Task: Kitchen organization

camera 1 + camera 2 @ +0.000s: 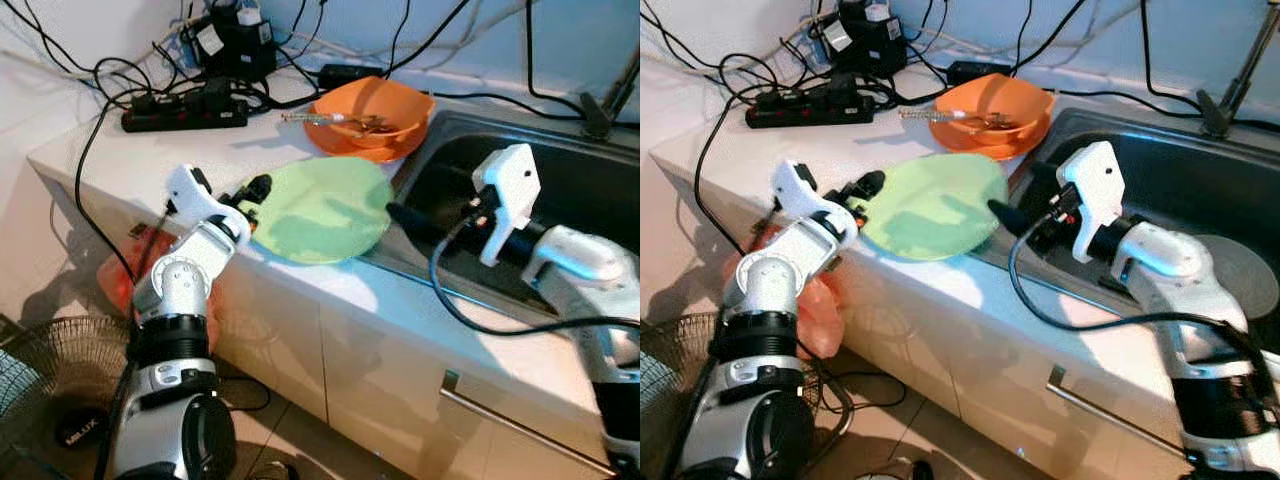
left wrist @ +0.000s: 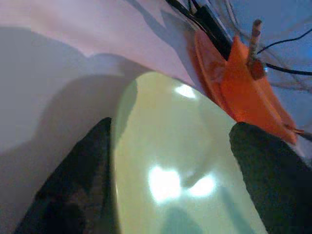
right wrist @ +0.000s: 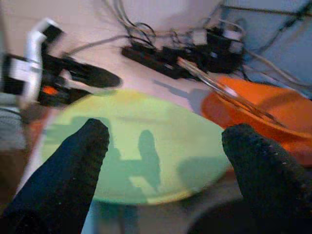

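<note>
Left gripper (image 1: 250, 195) sits at the green plate's (image 1: 320, 210) left rim, near the counter's (image 1: 120, 150) front edge. Its 2 fingers are spread; in the left wrist view 1 finger (image 2: 73, 180) lies at the rim, the other over the plate face. Looks like a rim pinch is being set up, not yet closed.

To do it well: push the lower finger fully under the lip before closing, grip on the rim and not the slick glossy face, lift level.

Plate lies flat, face up, just behind the counter's front edge and reaching toward the sink (image 1: 560, 190). Near round, long axis roughly along the counter front.

Orange bowl (image 1: 372, 115) with utensils is just behind the plate, toward the back edge; cannot tell if they touch. Keep the lift clear of it.

Right gripper (image 1: 405, 215) is at the plate's right rim by the sink edge, fingers wide apart, holding nothing.
</note>
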You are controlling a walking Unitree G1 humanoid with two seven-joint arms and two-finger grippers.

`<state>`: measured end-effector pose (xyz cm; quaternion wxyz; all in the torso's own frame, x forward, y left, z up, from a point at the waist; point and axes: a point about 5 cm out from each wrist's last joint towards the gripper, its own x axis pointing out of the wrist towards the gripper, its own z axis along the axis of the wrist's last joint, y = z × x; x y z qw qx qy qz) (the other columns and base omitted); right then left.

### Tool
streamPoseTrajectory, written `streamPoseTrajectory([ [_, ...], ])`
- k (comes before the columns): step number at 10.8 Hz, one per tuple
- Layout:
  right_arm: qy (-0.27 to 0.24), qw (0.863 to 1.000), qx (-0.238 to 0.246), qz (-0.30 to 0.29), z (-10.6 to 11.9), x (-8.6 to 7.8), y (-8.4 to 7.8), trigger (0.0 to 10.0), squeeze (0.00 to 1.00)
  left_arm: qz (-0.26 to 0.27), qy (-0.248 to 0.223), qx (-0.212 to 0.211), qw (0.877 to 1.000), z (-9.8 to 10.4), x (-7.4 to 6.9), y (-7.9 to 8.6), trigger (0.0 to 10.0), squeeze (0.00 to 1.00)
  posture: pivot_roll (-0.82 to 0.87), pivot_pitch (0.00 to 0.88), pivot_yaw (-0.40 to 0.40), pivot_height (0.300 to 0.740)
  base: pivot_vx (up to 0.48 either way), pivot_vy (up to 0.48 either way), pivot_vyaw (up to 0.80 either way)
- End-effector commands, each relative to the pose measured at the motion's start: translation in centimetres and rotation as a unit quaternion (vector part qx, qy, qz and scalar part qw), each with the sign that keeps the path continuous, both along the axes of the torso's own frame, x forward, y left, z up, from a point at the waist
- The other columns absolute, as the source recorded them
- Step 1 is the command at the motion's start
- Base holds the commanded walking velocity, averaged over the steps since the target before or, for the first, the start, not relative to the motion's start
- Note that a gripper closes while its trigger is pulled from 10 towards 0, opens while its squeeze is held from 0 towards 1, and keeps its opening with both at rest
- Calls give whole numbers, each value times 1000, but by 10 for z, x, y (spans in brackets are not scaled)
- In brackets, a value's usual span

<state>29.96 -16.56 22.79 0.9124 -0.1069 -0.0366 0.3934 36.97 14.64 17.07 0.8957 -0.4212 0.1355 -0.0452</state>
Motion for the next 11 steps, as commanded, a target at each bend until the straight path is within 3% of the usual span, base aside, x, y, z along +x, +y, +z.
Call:
streamPoseTrajectory([
  [1,12,999,-5,30,-1,-7,3,10000,0,-10,38,-20,999,-15,-3,-3,0,0,26,44,104,740,0,0,0],
  [5,29,998,-21,47,-2,-12,1,10000,0,12,57,-75,995,-18,-2,-2,0,0,26,44,102,740,0,0,0],
  [11,42,997,-19,60,-7,-15,3,10000,0,15,59,-94,994,-17,-2,0,0,0,27,45,103,740,0,0,0],
])
